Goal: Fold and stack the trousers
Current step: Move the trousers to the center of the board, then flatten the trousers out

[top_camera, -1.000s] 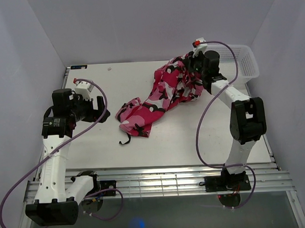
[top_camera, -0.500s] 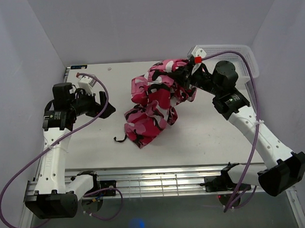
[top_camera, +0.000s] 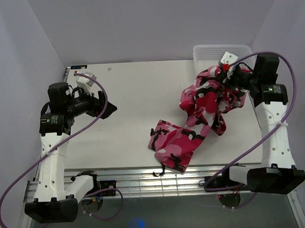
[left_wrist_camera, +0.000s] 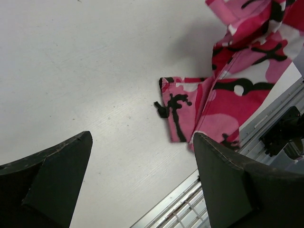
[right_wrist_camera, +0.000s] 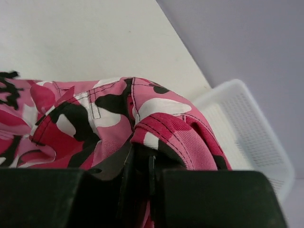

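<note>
- Swung out since a second ago, the right arm has gone from the far middle of the counter [top_camera: 131, 89] to its own right side. It has hauled the trousers [top_camera: 202, 105] along, so their trailing end, once left of centre, now lies right of centre by the near edge. The left arm has hardly stirred.
- The right fingers [right_wrist_camera: 71, 199] are pinched almost together on a bunched fold of the trousers. They hold that end up off the counter, just in front of the white mesh basket [top_camera: 215, 52].
- The left fingers [left_wrist_camera: 52, 175] stand spread wide with nothing between them, above bare counter on the left side.
- From the raised grip the trousers run on a slant, far-right down to near-centre. Their lower end rests on the counter close to the front rail [top_camera: 144, 177].
- That lower end lies to the right of the left fingers and nearer the front edge, well apart from them. As the only free one, the left arm looks the likelier to take it.
- The cloth is soft camouflage print in pink, red, white and black. It is twisted and crumpled, not spread, and a short black cord pokes out at the low end.
- Folding looks not yet begun; the trousers would first need laying out flat.
</note>
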### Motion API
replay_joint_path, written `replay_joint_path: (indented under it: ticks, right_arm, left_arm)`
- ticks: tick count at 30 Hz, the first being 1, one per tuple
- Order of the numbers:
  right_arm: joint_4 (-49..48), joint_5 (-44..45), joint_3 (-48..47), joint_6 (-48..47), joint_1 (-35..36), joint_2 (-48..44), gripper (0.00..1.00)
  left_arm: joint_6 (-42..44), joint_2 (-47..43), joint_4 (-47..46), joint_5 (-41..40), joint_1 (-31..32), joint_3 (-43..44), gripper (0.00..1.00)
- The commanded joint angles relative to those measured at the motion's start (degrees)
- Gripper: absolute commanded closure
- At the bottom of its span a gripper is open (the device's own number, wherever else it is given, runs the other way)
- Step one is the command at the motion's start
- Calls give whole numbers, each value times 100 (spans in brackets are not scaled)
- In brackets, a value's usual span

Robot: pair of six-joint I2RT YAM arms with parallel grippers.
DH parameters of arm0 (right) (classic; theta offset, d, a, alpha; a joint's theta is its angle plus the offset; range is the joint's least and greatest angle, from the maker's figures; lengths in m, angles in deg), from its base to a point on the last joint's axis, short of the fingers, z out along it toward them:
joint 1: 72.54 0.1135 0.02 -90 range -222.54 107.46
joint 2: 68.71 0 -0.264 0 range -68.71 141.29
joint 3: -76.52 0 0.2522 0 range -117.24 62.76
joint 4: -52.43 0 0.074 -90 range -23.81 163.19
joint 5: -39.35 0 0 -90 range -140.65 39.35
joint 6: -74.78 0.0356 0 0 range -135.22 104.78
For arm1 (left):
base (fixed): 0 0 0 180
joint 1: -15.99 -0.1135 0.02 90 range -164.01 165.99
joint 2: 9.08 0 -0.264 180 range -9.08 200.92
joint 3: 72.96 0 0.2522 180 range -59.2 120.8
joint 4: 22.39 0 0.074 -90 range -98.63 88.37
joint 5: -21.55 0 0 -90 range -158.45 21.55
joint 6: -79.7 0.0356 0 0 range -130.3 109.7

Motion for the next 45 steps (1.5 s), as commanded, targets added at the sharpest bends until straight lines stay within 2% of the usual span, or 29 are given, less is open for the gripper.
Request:
replay_joint_path:
  ticks: [1, 2, 4, 6, 8, 10, 13, 14, 15, 16, 17, 18, 19, 20, 21, 22, 27, 30, 31, 33, 35, 38, 41, 43, 45]
  right_arm:
    - [1041, -1050, -1593, -2757, -683, 427, 92]
    - [1828, -1086, -1868, -3262, -692, 569, 92]
    - [2265, -1227, -2534, -3871, -632, 1033, 92]
    - [2729, -966, -2880, -4417, -193, 1325, 92]
    - [2820, -701, -2978, -4812, 682, 1607, 92]
    - [2532, -279, -2698, -4919, 1308, 1669, 92]
    - [2120, 676, -1428, -5532, 2948, 1721, 92]
    - [2117, 680, -1135, -5535, 3294, 1722, 92]
    - [2039, 1159, -854, -5831, 3611, 1791, 92]
    - [1795, 1407, -564, -5912, 4232, 1835, 91]
    - [1592, 1705, -56, -5895, 4551, 1879, 68]
    - [1390, 2291, 132, -5704, 4807, 1984, 56]
    - [1109, 2480, 246, -5554, 5157, 2055, 29]
    - [1037, 2543, 187, -5352, 5239, 2099, 19]
    - [1010, 2474, 82, -4854, 5257, 2143, 4]
    - [1001, 2473, -15, -4580, 5240, 2135, 9]
    - [992, 2299, -26, -3410, 4714, 1382, 10]
    - [1027, 1973, 273, -3013, 3898, 810, 10]
    - [1036, 1929, 509, -2986, 3408, 703, 10]
    - [1045, 1780, 713, -2863, 2983, 606, 10]
    - [1045, 1639, 845, -2558, 2475, 675, 10]
    - [1028, 1384, 811, -2266, 2147, 1096, 9]
    - [747, 1295, 819, -1924, 2085, 1571, 9]
    - [545, 1208, 801, -1668, 2041, 1958, 9]
    - [361, 1268, 871, -1615, 2032, 2247, 9]
  left_arm:
    - [-19, -188, -75, 35, 1, -79, 2]
    - [-185, -188, -92, 9, 1, -106, 2]
    - [-535, -109, -136, -235, 1, -150, 2]
    - [-905, 83, -93, -325, 1, -106, 2]
    - [-1047, 102, -171, -185, -217, -115, 2]
    - [-1188, 111, -215, -149, -289, -89, 2]
    - [-1258, 233, -14, -202, -359, 148, 2]
    - [-1259, 234, -13, -228, -359, 175, 2]
    - [-1285, 234, 13, -228, -403, 201, 2]
    - [-1294, 242, 30, -272, -421, 219, 2]
    - [-1294, 251, 57, -290, -456, 263, 2]
    - [-1268, 277, 127, -290, -465, 289, 2]
    - [-1206, 356, 197, -299, -491, 377, 2]
    - [-1145, 409, 267, -308, -491, 430, 2]
    - [-1075, 462, 442, -325, -500, 474, 2]
    - [-848, 506, 513, -308, -509, 509, 2]
    - [155, 839, 690, 472, -518, 256, 2]
    - [753, 1295, 838, 353, -465, 70, 2]
    - [911, 1445, 926, 308, -447, -9, 2]
    - [1244, 1709, 1067, 220, -360, -79, 2]
    - [1299, 1982, 1076, -17, -263, -132, 2]
    - [1641, 2237, 1410, 53, -105, 112, 2]
    - [1651, 2369, 1507, -69, 754, 394, 2]
    - [1371, 2483, 1307, -210, 1046, 491, 2]
    - [1168, 2633, 982, -675, 1328, 501, 3]
